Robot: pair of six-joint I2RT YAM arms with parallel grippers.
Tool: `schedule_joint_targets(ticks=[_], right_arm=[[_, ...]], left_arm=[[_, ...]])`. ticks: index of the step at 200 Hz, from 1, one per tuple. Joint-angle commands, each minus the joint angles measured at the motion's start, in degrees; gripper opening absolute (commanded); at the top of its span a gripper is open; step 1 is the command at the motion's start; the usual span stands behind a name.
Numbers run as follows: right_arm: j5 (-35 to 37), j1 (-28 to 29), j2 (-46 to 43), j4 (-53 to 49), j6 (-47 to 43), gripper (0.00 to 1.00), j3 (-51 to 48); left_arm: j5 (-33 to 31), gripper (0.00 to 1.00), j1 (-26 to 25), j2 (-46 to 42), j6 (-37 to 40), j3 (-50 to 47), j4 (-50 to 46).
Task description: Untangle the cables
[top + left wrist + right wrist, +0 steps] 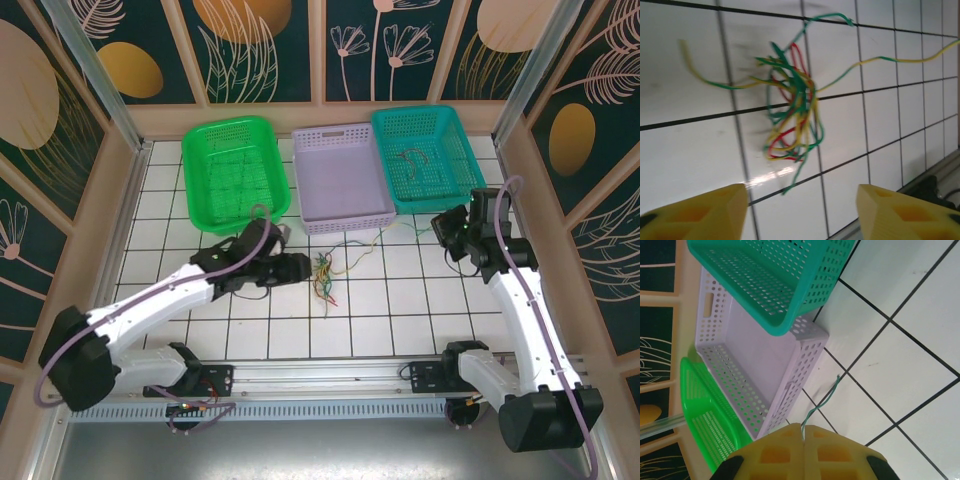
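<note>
cable [823, 398] maybe in r gripper [804, 429]

cables [325, 278] on table [400, 300] before middle basket [340, 170], left pincer [300, 268] just left, right pincer [440, 228] well right

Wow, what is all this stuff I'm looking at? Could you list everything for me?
cables: one tangled bunch, green, yellow and red, on the tiles before the lilac basket
green cable: one strand, leading out of the right hand
dark cables: a few, inside the teal basket
green basket: one, far left
lilac basket: one, far middle
teal basket: one, far right
table: one, white tiles
left hand: yellow fingers, open, just left of the bunch
right hand: yellow fingers, shut on the green cable
</note>
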Motion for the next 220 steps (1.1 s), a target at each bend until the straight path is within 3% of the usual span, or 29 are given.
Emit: schedule_joint_targets(ticks=[1,22,74,123,174,191,220], right_arm=[[1.36,0.4,0.37,-1.66,-1.86,0.0,2.81],[0.24,0.61,-0.67,-1.69,-1.64,0.0,1.57],[0.54,0.75,-2.56,-0.45,-0.29,0.0,-1.15],[0.43,0.84,-0.79,1.38,-0.12,0.0,-0.93],[0.21,0.85,-0.78,1.43,0.55,0.0,-1.47],[0.61,0.9,-0.84,1.09,0.77,0.0,-1.26],[5.61,-0.22,-0.54,-2.53,-2.06,0.0,1.69]], left_arm=[[-0.81,0.68,-2.2,5.93,-1.34,3.83,4.46],[-6.81,0.7,-2.51,12.09,-2.95,9.99,0.2],[-8.05,0.63,-5.62,24.64,0.09,19.91,-12.65],[-11.55,0.69,-8.97,23.85,6.89,18.43,-15.34],[-13.04,0.7,-11.79,30.38,8.93,18.45,-11.83],[-16.12,0.63,-12.13,32.68,8.23,17.9,-11.47],[-24.75,0.3,-11.77,31.56,5.6,13.33,-13.92]])
